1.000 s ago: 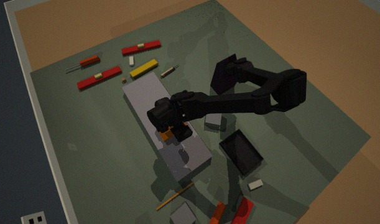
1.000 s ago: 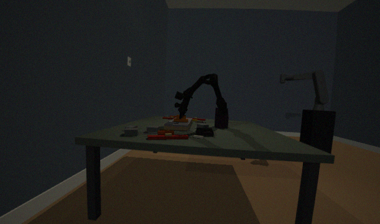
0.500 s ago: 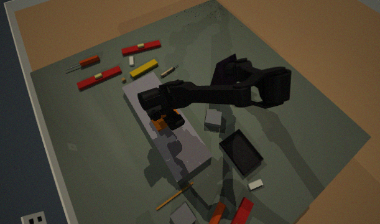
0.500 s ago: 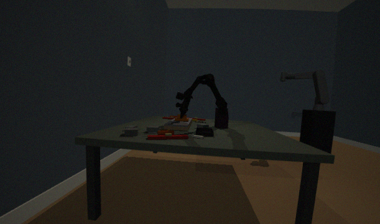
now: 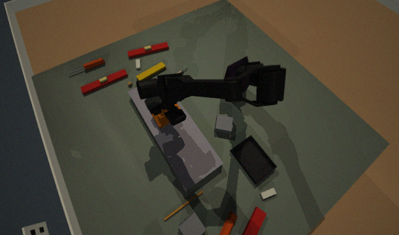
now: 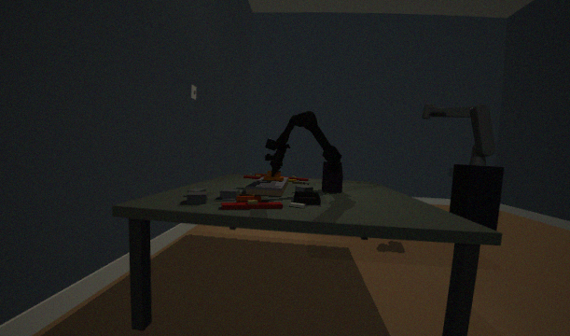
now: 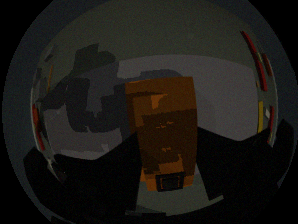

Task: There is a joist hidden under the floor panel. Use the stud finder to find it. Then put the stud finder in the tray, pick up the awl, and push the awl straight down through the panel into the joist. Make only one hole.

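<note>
The orange stud finder (image 5: 160,119) (image 6: 273,177) (image 7: 167,117) is on or just above the pale floor panel (image 5: 202,153) (image 7: 230,100), near the panel's far-left end in the top view. My gripper (image 5: 168,112) (image 7: 165,130) is shut on it, with a dark finger on each side in the wrist view. A small dark window shows at its near end, with no clear reading. The black tray (image 5: 255,160) (image 6: 307,199) is empty. A small tan-handled tool with a thin metal tip, likely the awl (image 5: 181,72), lies beyond the panel, partly behind the arm. No hole shows on the visible panel.
Grey blocks (image 5: 224,124) (image 5: 192,225) stand beside the panel and near the front. A pencil-like stick (image 5: 183,205) lies at the panel's near end. Red levels (image 5: 104,81) (image 5: 148,50), a yellow bar (image 5: 151,71) and a two-pronged orange-handled tool (image 5: 94,63) lie at the far left.
</note>
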{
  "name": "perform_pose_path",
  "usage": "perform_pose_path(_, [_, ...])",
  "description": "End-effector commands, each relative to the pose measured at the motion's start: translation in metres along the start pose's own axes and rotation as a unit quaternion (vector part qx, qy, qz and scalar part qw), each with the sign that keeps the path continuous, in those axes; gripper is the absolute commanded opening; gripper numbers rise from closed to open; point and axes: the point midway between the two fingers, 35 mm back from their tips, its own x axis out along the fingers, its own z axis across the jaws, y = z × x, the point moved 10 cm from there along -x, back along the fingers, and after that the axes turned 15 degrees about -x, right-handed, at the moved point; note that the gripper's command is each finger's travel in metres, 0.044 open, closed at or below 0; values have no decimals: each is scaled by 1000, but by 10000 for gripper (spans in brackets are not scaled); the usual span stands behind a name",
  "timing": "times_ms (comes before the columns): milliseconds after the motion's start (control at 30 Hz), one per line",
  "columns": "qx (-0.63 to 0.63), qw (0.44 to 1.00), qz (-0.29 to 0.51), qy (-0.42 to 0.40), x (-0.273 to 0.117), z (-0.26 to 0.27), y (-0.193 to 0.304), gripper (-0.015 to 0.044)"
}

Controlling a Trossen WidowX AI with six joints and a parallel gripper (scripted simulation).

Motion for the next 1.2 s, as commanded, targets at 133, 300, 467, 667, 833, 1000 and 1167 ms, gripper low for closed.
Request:
perform_pose_path(133, [2, 1000, 1, 4, 0, -32, 9, 0])
perform_pose_path(300, [2, 1000, 1, 4, -1, -48, 14, 0])
perform_pose_path(467, [1, 1000, 1, 5, -1, -65, 18, 0])
perform_pose_path(667, [1, 1000, 1, 5, -2, -86, 24, 0])
perform_pose_path(833, [1, 1000, 1, 6, -2, -103, 28, 0])
perform_pose_path(1000, [1, 1000, 1, 6, -3, -120, 33, 0])
perform_pose_path(1167, [0, 1000, 1, 6, -3, -136, 37, 0])
